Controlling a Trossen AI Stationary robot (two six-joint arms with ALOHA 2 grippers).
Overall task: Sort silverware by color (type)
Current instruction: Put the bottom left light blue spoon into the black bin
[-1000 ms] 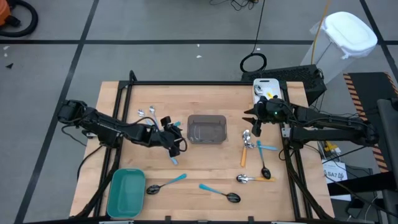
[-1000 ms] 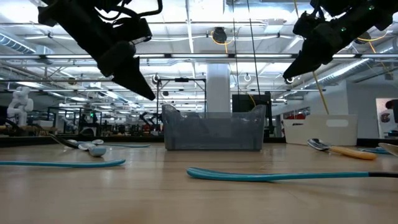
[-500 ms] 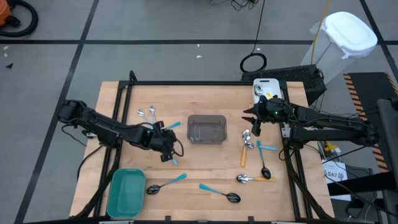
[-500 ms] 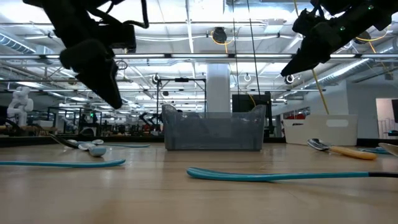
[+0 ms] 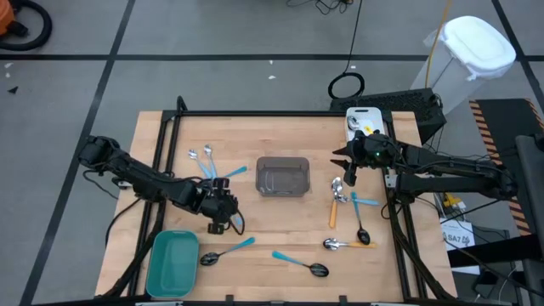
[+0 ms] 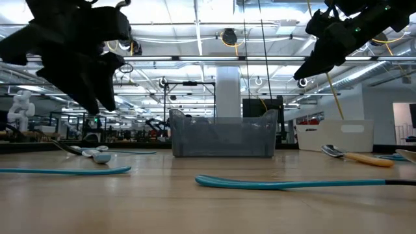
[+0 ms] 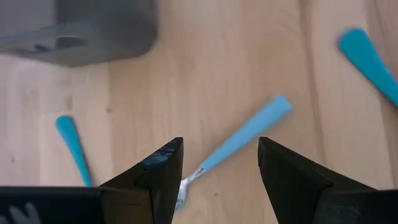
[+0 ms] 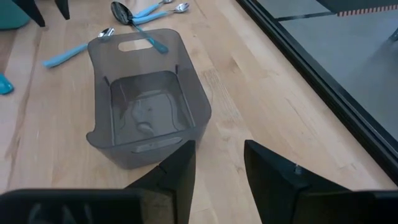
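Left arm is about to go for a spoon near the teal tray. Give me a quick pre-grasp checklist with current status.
1. Left gripper open: ok, the fingers are spread with nothing between them.
2. Target lined up: ok, a blue-handled spoon lies between the fingers in the left wrist view.
3. Target free of neighbours: ok, bare wood around it; another blue handle lies apart.
4. Grey bin clear to receive: ok, the right wrist view shows no spoons in it.
5. Teal tray clear: ok, it looks empty from above.
6. Right gripper out of the way: ok, it hangs open right of the bin.
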